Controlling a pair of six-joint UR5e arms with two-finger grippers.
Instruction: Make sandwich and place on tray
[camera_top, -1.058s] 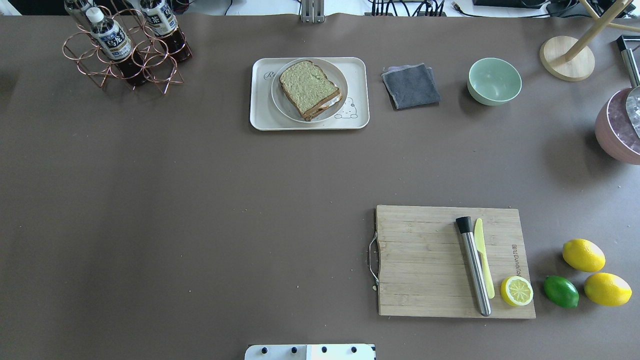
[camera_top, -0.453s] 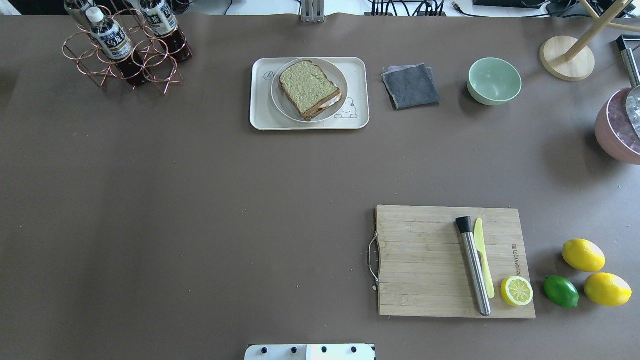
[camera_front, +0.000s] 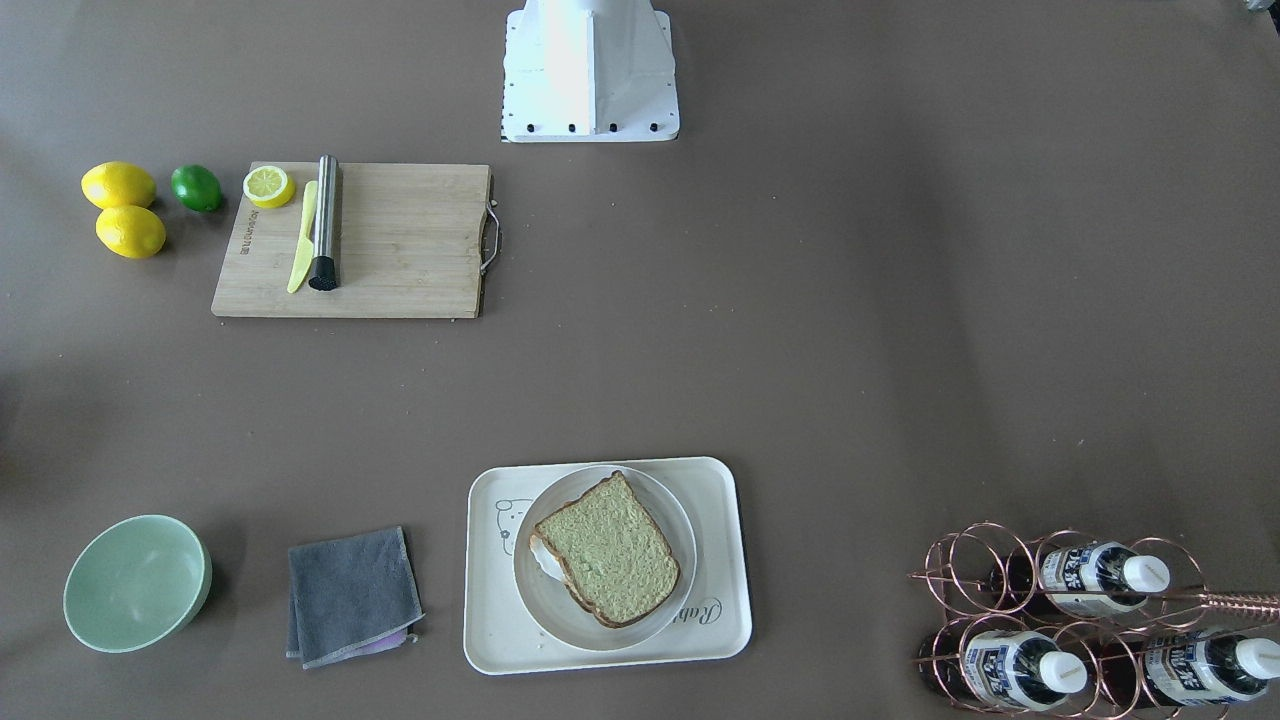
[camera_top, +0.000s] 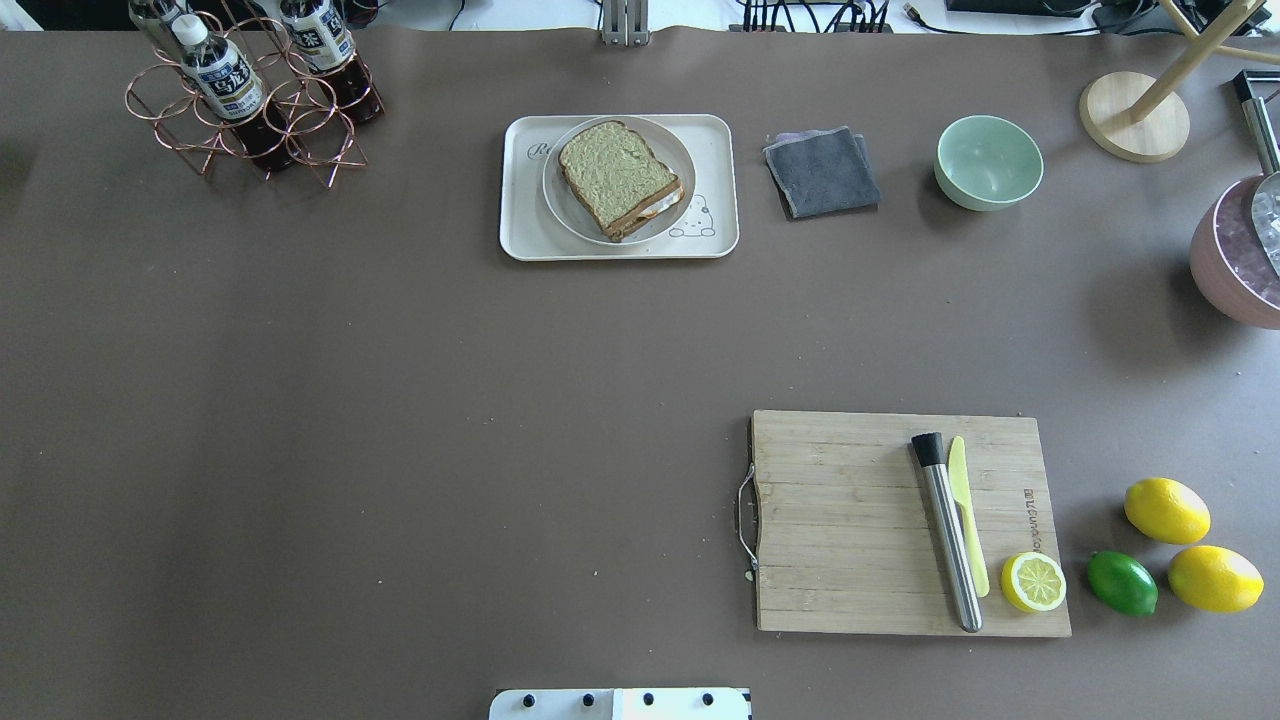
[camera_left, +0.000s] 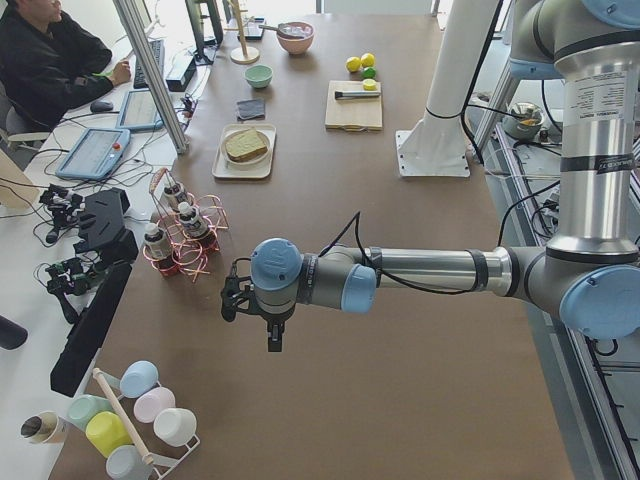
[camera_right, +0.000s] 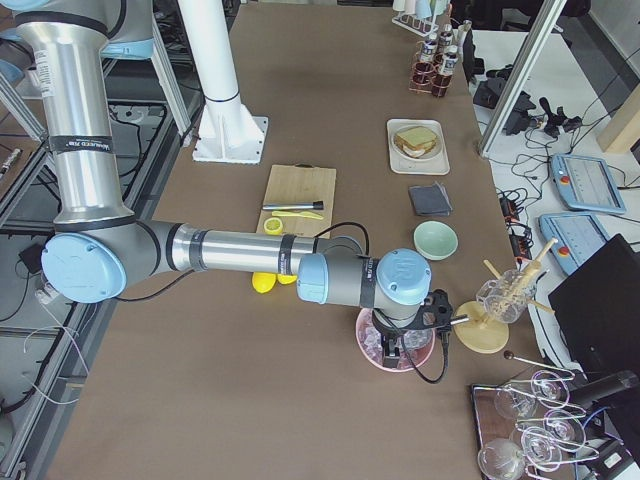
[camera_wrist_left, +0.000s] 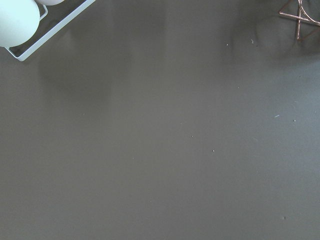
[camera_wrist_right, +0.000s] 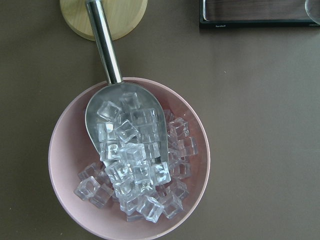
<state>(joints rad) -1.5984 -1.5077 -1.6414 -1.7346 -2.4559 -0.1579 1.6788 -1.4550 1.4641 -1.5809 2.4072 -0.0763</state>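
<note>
Sandwich (camera_top: 620, 178) is in neither claw. About midway across the table, the left claw (camera_left: 271, 338) hangs over bare worktop (camera_top: 400, 400) at the left end. The right claw (camera_right: 392, 348) hangs over the pink ice bowl (camera_wrist_right: 56, 165) at the right end. Both show in side views only, so I can't tell how far either is spread. Far side: the sandwich sits assembled on the plate (camera_top: 553, 195), and the plate is on the tray (camera_top: 520, 238).
</note>
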